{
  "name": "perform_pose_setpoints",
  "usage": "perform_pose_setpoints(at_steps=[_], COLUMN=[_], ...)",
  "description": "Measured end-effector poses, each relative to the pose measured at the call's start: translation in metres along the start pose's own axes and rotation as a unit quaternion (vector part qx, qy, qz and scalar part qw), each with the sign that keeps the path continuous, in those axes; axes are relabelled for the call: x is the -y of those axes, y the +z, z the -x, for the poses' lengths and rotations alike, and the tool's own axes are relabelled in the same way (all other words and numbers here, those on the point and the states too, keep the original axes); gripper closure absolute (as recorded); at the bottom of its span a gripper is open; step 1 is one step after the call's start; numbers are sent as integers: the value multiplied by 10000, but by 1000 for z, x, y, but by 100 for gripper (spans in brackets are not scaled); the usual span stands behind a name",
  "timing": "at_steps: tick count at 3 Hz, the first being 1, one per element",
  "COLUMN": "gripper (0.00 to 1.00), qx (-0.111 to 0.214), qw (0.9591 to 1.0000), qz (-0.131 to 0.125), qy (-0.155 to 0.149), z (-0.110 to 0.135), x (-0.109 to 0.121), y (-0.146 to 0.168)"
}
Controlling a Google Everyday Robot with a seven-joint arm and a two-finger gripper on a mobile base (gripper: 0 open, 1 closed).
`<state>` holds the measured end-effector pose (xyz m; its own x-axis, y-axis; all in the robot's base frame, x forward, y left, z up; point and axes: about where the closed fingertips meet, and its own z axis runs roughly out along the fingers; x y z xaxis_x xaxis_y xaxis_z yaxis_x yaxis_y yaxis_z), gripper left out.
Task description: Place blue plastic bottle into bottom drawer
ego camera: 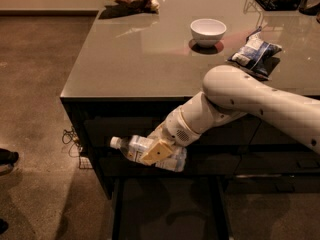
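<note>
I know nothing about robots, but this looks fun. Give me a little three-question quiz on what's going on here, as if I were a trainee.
1. True or false: the gripper is shut on the blue plastic bottle, holding it sideways in front of the cabinet, above the pulled-out bottom drawer.
2. Which thing on the countertop stands closest to the snack bag? A) a white bowl B) a red mug C) a banana
3. Fill in: the bottle's white cap points toward the ___ side of the picture.

Key: 1 true; 2 A; 3 left.
</note>
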<state>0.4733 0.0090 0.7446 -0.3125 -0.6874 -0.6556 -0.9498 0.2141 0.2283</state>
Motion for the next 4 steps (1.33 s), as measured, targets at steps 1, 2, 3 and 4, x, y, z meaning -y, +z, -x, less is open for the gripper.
perform_pose_setpoints(at_steps=[1,2,3,4], gripper=[100,100,100,100], qx=[-126,-199,-129,-10], qw=[9994,9965,9929,9912], qz=[-38,-123,-285,-231], qy=[314,797,1151,1306], z=[-19,-64,-101,-123], x=[11,30,49,60], y=[18,59,103,143])
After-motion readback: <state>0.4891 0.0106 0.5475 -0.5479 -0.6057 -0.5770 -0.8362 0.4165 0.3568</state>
